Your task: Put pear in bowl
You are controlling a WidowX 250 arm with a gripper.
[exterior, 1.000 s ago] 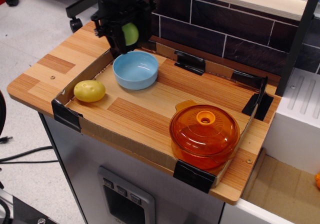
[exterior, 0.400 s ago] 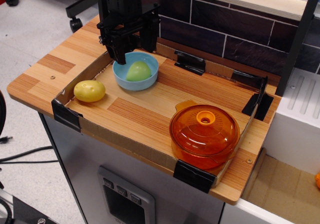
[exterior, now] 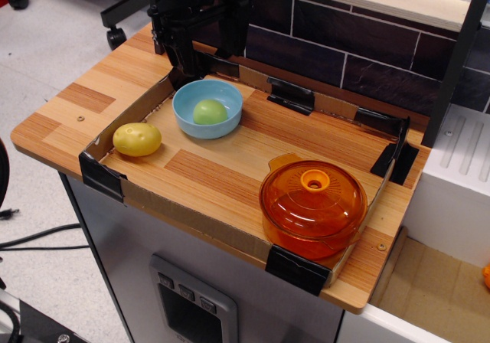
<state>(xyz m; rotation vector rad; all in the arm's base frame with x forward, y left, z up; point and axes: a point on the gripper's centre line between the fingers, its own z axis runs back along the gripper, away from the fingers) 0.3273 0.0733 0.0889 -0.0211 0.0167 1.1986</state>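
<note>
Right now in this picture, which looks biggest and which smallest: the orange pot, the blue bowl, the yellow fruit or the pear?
1. Orange pot, though it sits nearest the camera.
2. Blue bowl.
3. Yellow fruit.
4. Pear, partly hidden in the bowl.

One small light-green plastic pear [exterior: 209, 112], one round pale-blue bowl [exterior: 186, 115], one yellow oval fruit [exterior: 137, 139], one orange translucent lidded pot [exterior: 312, 207].

**Open centre, crowded corners**

The middle of the wooden table [exterior: 230, 167] is bare, giving open passage between the far-left and near-right corners. The bowl [exterior: 207, 108] holding the pear [exterior: 209, 112] fills the far-left corner, beneath the open gripper [exterior: 203, 48]. A yellow fruit [exterior: 137, 138] sits at the left edge; the orange lidded pot [exterior: 313, 205] blocks the near-right corner.
</note>
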